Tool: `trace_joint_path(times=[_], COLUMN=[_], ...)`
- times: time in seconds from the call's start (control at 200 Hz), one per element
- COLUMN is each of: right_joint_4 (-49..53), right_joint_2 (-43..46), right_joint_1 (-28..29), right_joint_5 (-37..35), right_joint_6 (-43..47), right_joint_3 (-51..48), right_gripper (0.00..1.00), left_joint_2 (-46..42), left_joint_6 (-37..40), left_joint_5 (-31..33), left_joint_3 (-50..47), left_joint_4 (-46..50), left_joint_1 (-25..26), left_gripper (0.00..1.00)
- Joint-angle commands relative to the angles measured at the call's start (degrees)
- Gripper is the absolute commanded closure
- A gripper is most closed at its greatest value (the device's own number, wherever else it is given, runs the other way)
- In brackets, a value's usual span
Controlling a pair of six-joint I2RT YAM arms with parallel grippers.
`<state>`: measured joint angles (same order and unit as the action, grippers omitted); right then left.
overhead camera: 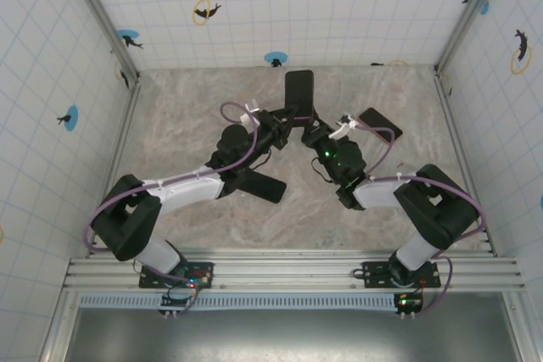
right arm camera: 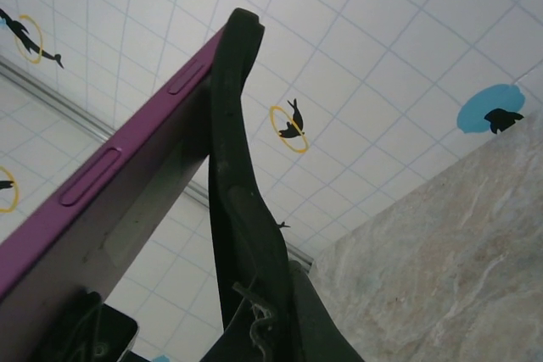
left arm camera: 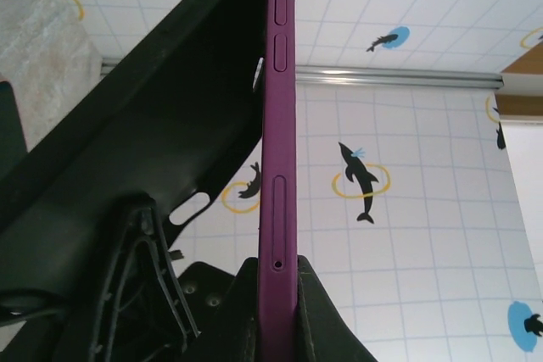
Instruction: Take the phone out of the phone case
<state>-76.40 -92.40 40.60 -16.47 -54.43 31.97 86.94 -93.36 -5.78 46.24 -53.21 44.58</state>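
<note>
Marble-look table (overhead camera: 170, 209) lies under you. Both arms meet over its middle, with the task's thing held up off the surface between them. The black phone case (left arm camera: 170, 150) is the bigger piece in the left wrist view. Lower down it leans away from the phone (left arm camera: 278, 125), with a wedge of tiled wall showing between them, and toward the top the two run together. The phone is the purple slab seen edge-on. Its side buttons and tray slot are bare, so that long edge is already out of the case.

Your left pincer (left arm camera: 278, 281) is clamped tight on the phone's edge, one finger on each side. Your right pincer (overhead camera: 317, 133) is closed too. In its wrist view the case's black rim runs down into its fingers, so I judge it grips the case, not the phone.

You are mid-peel, probably past halfway. Next, draw the two pincers apart and pull the case off the end where phone and case meet. Hold the left grip firm, since a narrow edge hold can slip.
</note>
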Motion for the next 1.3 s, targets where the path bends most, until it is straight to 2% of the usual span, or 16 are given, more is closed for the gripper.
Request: trace_joint_path(times=[0.0,0.21,0.365,0.49,0.656,0.771,0.921,1.086,1.296], right_joint_4=[1.1,1.9,2.3,1.7,9.0,13.5,19.6,24.5,25.9], right_joint_2=[-1.1,0.5,0.3,-0.7,-1.5,-2.9,-4.1,-7.2,-11.3], right_joint_1=[-2.7,-2.7,-0.2,-0.4,-0.4,0.4,2.5,4.6,7.9], right_joint_5=[-5.0,-0.9,-1.6,-2.2,-2.1,-1.6,-2.0,-0.1,-0.9], right_joint_6=[-0.2,3.5,7.9,6.1,0.1,-5.0,-7.3,-12.3,-15.8], right_joint_3=[0.6,1.6,3.4,3.2,4.1,5.4,7.7,11.1,14.3], right_gripper=[1.0,1.0,1.0,1.0,1.0,1.0,1.0,1.0,1.0], left_joint_2=[-5.1,-6.7,-3.7,-5.6,-9.5,-11.1,-13.1,-13.8,-11.4], left_joint_6=[2.3,2.7,1.4,3.5,7.1,9.5,14.4,17.4,20.6], left_joint_5=[-2.1,-2.8,-4.6,-4.5,-8.0,-15.0,-23.4,-30.5,-36.0], left_joint_3=[0.4,-1.0,1.2,0.5,-0.6,-1.7,-4.5,-9.9,-17.4], left_joint_4=[-3.3,-1.0,-3.3,-0.3,6.2,11.4,17.6,18.3,15.7], left_joint_1=[0.3,-0.5,0.3,-0.7,-4.2,-9.5,-17.6,-28.2,-38.2], left_gripper=[1.0,1.0,1.0,1.0,1.0,1.0,1.0,1.0,1.0])
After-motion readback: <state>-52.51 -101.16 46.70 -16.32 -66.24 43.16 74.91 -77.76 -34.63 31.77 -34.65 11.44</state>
